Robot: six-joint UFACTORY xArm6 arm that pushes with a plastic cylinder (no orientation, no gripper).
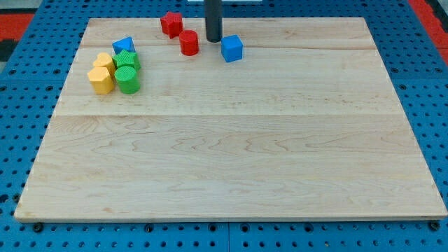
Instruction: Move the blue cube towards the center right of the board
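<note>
Where the pale wooden tabletop meets the view's left, a tight cluster of small blocks sits near the upper corner: two yellow blocks, one just above the other, touch two green blocks on their right, stacked the same way in the view. A blue triangular block rests at the cluster's top, touching the upper green one. Further right, near the view's top edge, a red block of irregular shape stands just apart from a red cylinder below and to its right. The straight dark rod comes down next, and my tip sits between the red cylinder and the blue cube, just beside the cube's left face; whether it touches is unclear. This end effector has nothing to clench or release. Right of the cube lies bare wood, then the blue pegboard surrounding the tabletop.
</note>
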